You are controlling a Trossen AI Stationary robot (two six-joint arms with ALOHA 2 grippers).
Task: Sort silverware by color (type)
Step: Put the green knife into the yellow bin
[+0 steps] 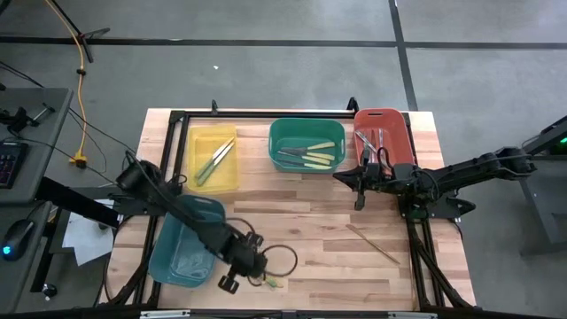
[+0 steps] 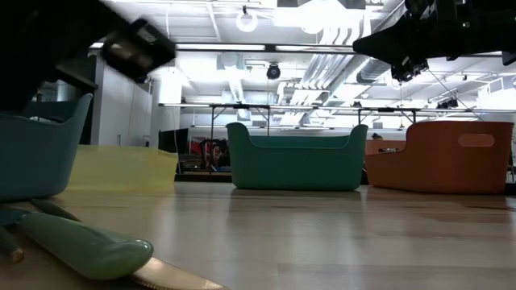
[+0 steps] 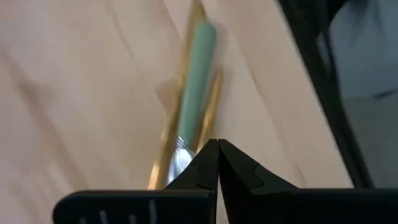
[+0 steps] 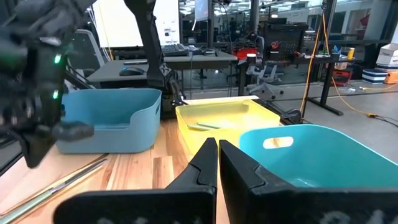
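The left gripper (image 1: 232, 282), jaws closed and holding nothing, hovers over a green-handled utensil (image 3: 196, 81) lying near the blue bin (image 1: 186, 244). The pick-up step is in hand; next the jaws must open. The right gripper (image 1: 358, 205) waits closed beside the red bin (image 1: 403, 133).

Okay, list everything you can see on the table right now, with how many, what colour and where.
Yellow bin: one, back left, holding green-handled utensils.
Green bin: one, back middle, holding yellow-handled utensils.
Red bin: one, back right, holding grey utensils.
Blue bin: one, front left.
Wooden utensil: one, tan, lying front right on the table.
Green-handled utensil: at least one, front left, by the left claw.
Left claw: shut, low over the front-left table.
Right claw: shut, raised in front of the red bin.
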